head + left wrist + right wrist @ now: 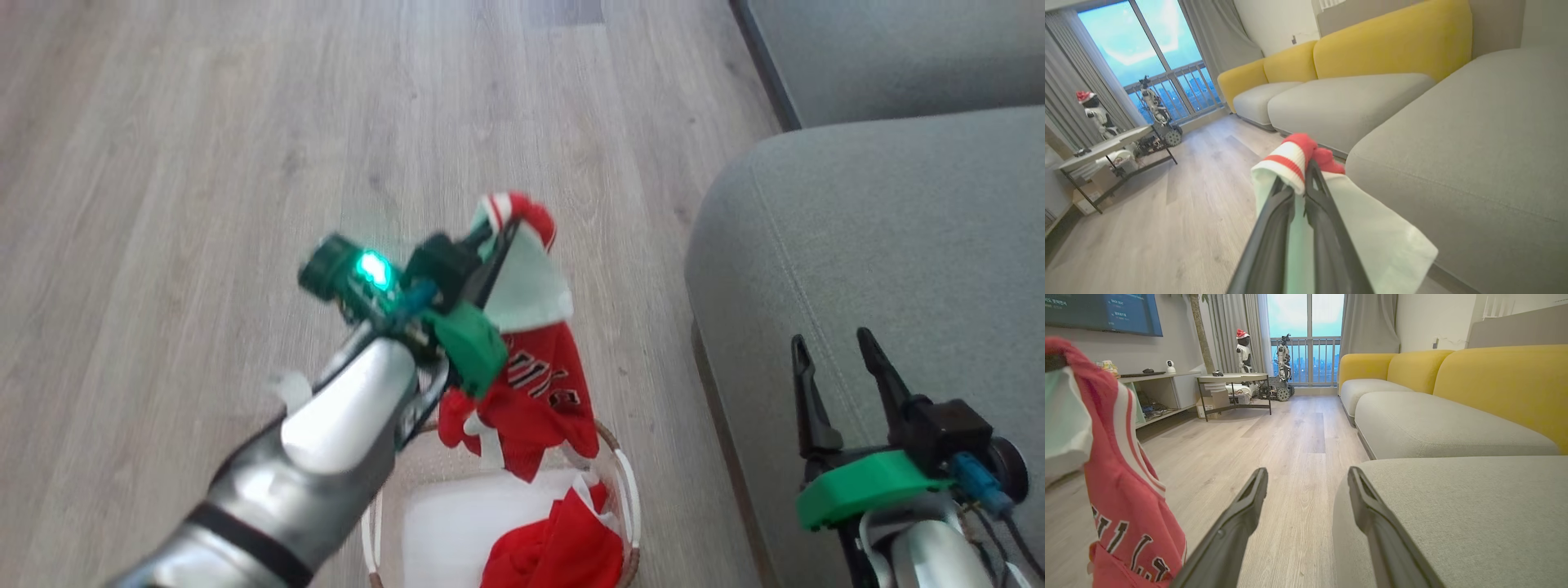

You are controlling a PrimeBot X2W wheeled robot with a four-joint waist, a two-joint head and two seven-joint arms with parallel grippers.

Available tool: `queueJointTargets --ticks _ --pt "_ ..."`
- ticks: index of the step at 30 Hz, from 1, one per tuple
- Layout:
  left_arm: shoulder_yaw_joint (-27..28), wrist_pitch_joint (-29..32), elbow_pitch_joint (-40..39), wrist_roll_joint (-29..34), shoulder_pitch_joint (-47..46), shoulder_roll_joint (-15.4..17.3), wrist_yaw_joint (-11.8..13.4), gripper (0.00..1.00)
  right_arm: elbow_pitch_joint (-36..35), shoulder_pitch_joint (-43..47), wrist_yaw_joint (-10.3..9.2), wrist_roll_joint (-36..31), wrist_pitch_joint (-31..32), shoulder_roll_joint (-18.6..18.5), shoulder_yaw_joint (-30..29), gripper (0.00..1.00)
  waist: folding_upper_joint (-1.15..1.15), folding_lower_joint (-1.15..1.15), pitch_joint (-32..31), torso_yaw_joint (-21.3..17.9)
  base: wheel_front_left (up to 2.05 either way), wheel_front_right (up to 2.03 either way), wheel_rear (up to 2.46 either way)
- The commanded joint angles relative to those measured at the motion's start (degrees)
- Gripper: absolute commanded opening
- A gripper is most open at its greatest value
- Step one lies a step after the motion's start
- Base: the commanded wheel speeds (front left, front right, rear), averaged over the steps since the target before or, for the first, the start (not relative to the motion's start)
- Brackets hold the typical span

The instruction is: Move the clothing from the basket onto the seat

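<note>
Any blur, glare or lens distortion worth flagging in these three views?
Head view: soft overall, and the green light behind the left gripper blooms. Left wrist view: wide-angle bending of the window frame. Right wrist view: room sharp, red jersey at the left edge blurred.

— What's down at the far end of the wooden floor?
— A tall window with a balcony railing, and grey curtains on both sides. In front of it is a tabletop on thin dark legs, with boxes stacked underneath.
— And that white figure?
— It wears a red hat and stands beyond the tabletop's far edge, with a small wheeled machine beside it.
— The walls?
— A dark screen hangs above a low white shelf on one side. Yellow backrests run along the other.
</note>
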Motion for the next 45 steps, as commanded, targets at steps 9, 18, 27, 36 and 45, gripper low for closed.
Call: queueJointTargets --ticks 9,18,27,36,45 --pt "2.0 0.7 -2.4 -0.7 -11.2 -1.0 -1.6 0.00 0.3 -3.5 -0.01 0.1 -0.4 -0.3 5.9 1.00 -0.01 0.01 -2.1 1.5 0.00 0.00 0.00" --pt "0.4 0.8 -3.4 -1.6 -14.7 -2.6 -2.2 0.00 6.7 -11.3 -0.01 -1.0 -0.4 -0.3 14.2 1.00 -0.01 0.01 -2.7 3.2 0.00 0.00 0.00" --pt "-2.6 0.5 -5.8 -3.3 -15.1 -3.2 -1.9 0.00 18.2 -19.9 -0.01 0.4 -0.4 -0.3 21.9 1.00 -0.01 0.01 -2.8 5.6 0.00 0.00 0.00" --pt "-5.0 0.3 -8.8 -5.9 -14.0 -3.3 -0.8 0.00 26.3 -26.1 -0.01 8.3 -0.4 -0.3 31.3 0.90 -0.01 0.01 -2.5 7.6 0.00 0.00 0.00" --pt "-4.6 0.0 -6.8 -8.0 -12.2 -3.0 1.2 0.00 27.2 -27.9 -0.01 10.8 -0.4 -0.3 31.9 0.00 -0.01 0.01 -2.2 7.8 0.00 0.00 0.00"
